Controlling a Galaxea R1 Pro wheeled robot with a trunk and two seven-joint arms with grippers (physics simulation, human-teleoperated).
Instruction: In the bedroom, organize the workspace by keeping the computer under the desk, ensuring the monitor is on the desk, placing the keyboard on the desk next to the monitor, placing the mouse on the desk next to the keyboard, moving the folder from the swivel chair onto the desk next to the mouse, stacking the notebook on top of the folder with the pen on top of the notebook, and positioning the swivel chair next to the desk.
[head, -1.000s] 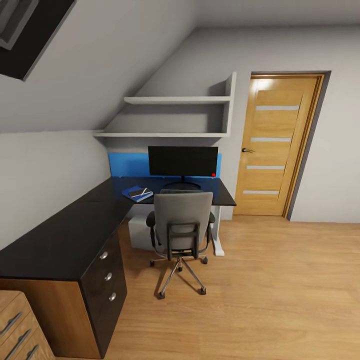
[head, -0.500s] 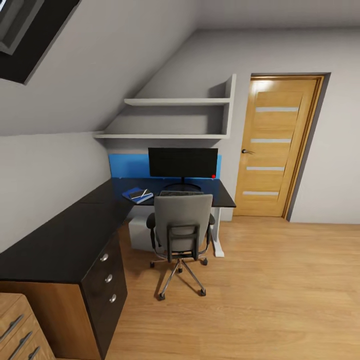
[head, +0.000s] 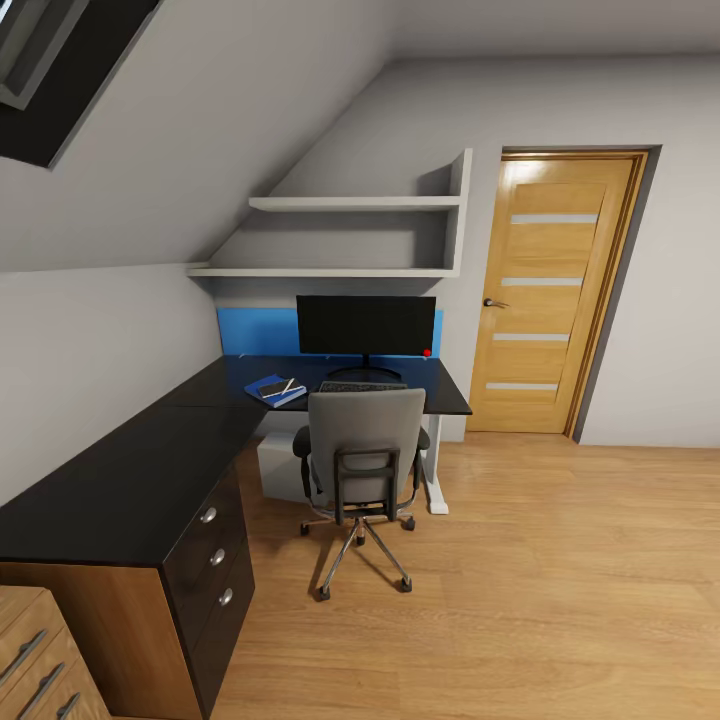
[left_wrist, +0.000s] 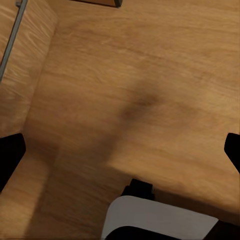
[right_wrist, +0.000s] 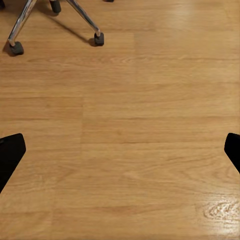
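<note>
In the head view the black L-shaped desk (head: 140, 470) runs along the left wall and turns under the monitor (head: 365, 324). The keyboard (head: 362, 385) lies in front of the monitor's foot, partly behind the swivel chair (head: 365, 450), which stands at the desk. Left of the keyboard lies the blue folder (head: 268, 395), with the dark notebook (head: 272, 386) and the white pen (head: 288, 384) on it. The white computer (head: 278, 465) stands under the desk. The mouse is hidden. My left gripper (left_wrist: 120, 152) and right gripper (right_wrist: 120, 152) are both open over the wood floor, holding nothing.
A wooden door (head: 555, 295) is in the far wall at the right. Two grey shelves (head: 350, 235) hang above the monitor. A light wooden dresser (head: 40, 660) stands at the near left. The chair's chrome legs and castors (right_wrist: 99, 39) show in the right wrist view.
The whole head picture has shifted down very slightly, so the camera moved. Nothing on the desk and not the chair has moved.
</note>
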